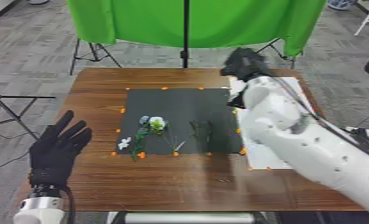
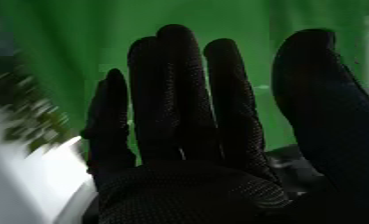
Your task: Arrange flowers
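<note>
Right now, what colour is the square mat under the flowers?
Dark grey; the mat shows best in the head view.

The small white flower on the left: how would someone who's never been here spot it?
On the brown table lies a dark mat. Near its lower left corner in the head view is the flower, further left than the green stem and other white bloom.

3 flower heads (image 1: 157,124), 2 robot hands (image 1: 58,149), 1 table (image 1: 163,185), 1 mat (image 1: 167,104), 1 backdrop (image 1: 145,25).
</note>
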You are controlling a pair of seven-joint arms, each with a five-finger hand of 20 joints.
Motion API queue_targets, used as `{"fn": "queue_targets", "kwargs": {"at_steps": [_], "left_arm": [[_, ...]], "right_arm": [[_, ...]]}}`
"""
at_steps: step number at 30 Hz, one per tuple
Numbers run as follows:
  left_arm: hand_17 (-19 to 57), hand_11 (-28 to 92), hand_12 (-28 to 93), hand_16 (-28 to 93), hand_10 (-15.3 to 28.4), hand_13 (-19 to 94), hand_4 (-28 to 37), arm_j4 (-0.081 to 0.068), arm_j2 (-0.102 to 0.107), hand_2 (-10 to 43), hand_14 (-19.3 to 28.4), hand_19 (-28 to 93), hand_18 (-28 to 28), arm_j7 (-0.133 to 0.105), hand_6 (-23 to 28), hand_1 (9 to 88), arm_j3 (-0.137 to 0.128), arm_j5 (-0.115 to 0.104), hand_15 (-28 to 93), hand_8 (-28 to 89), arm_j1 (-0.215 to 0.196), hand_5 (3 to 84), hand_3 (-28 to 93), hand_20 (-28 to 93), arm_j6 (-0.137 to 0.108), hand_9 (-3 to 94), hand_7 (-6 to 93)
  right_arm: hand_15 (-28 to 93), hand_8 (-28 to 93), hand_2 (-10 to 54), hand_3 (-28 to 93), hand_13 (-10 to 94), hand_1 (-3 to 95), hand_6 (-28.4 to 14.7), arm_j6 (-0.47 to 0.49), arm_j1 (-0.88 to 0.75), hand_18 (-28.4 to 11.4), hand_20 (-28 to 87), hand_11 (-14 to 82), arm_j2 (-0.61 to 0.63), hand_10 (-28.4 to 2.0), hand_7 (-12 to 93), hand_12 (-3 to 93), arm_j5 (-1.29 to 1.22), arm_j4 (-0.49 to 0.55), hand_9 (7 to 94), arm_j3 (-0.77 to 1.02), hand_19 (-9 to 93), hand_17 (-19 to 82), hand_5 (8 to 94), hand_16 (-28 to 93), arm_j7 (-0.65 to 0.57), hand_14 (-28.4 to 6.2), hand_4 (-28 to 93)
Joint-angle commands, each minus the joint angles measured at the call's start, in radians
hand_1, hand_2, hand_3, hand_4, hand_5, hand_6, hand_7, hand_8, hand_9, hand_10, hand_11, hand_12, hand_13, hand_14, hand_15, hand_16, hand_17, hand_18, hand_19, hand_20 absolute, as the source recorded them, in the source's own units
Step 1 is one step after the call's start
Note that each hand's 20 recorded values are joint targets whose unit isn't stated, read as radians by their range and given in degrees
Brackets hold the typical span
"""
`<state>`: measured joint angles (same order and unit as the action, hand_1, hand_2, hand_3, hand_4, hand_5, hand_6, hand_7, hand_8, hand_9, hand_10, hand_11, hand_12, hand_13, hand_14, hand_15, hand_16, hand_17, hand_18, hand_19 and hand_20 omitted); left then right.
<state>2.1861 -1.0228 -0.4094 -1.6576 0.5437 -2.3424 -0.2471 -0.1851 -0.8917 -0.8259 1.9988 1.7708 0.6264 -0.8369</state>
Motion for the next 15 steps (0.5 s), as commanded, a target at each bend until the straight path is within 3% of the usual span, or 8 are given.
{"fn": "queue_targets", "kwargs": {"at_steps": [1,6,7,10,14,15], "left_arm": [[-7.4,23,11,-10,20.3,21,-28.3,-0.008,-0.005,9.4,28.3,56,28.4,-0.016,8.1,18.8,0.016,-0.012,58,-8,-0.007,35.7,78,18,-0.006,33.0,8.1],[-7.6,23,11,-11,20.4,21,-28.3,-0.01,-0.012,9.5,28.3,55,28.4,-0.006,8.1,18.7,0.01,0.0,58,-8,0.003,35.5,78,19,0.003,33.0,8.2],[-7.6,23,11,-11,20.4,21,-28.3,-0.01,-0.003,9.5,28.4,55,28.4,-0.018,8.1,18.7,0.014,-0.008,58,-8,0.0,35.5,78,19,-0.003,33.0,8.2],[-7.6,23,11,-11,20.3,21,-28.3,-0.009,-0.009,9.4,28.4,55,28.4,-0.011,8.1,18.7,0.012,-0.007,58,-8,-0.003,35.5,78,19,-0.002,32.9,8.4],[-7.6,23,11,-11,20.4,21,-28.3,-0.006,-0.025,9.4,28.4,55,28.4,0.031,8.1,18.7,0.002,0.014,58,-8,-0.002,35.5,78,20,0.006,32.9,8.4],[-7.6,23,11,-11,20.4,21,-28.3,-0.01,-0.028,9.5,28.4,55,28.4,0.025,8.1,18.8,0.001,0.021,58,-8,-0.002,35.5,78,20,0.017,33.0,8.4]], "right_arm": [[72,-13,-9.5,80,49,35.7,1.0,0.029,0.005,-25.6,47,26.1,0.137,-15.7,15,14.7,0.003,-0.098,59.3,-0.052,77,16,59.0,14,-0.059,-13.9,-28],[73,-13,-9.5,80,47,35.3,1.3,0.092,-0.037,-25.9,47,23.4,0.144,-16.5,15,14.3,-0.008,-0.123,56.4,-0.033,77,16,57.6,13,-0.084,-14.7,-28],[73,-13,-9.5,80,46,35.2,1.3,0.095,-0.034,-26.0,47,23.1,0.143,-16.6,16,14.3,-0.007,-0.132,56.0,-0.044,77,16,57.3,13,-0.085,-14.8,-28],[74,-13,-9.5,81,45,35.0,1.0,0.112,-0.033,-26.3,47,22.5,0.139,-16.8,16,14.5,0.003,-0.161,54.5,-0.069,77,16,55.5,13,-0.079,-15.0,-28],[74,-13,-9.5,81,47,35.4,1.9,0.071,-0.025,-26.2,47,23.2,0.131,-15.9,16,14.7,0.045,-0.199,56.4,-0.121,77,16,55.7,12,-0.072,-14.4,-28],[73,-14,-9.5,81,48,35.7,2.0,0.086,-0.018,-26.0,47,23.3,0.129,-15.6,16,14.6,0.054,-0.204,57.4,-0.133,77,16,56.4,12,-0.069,-14.1,-28]]}}
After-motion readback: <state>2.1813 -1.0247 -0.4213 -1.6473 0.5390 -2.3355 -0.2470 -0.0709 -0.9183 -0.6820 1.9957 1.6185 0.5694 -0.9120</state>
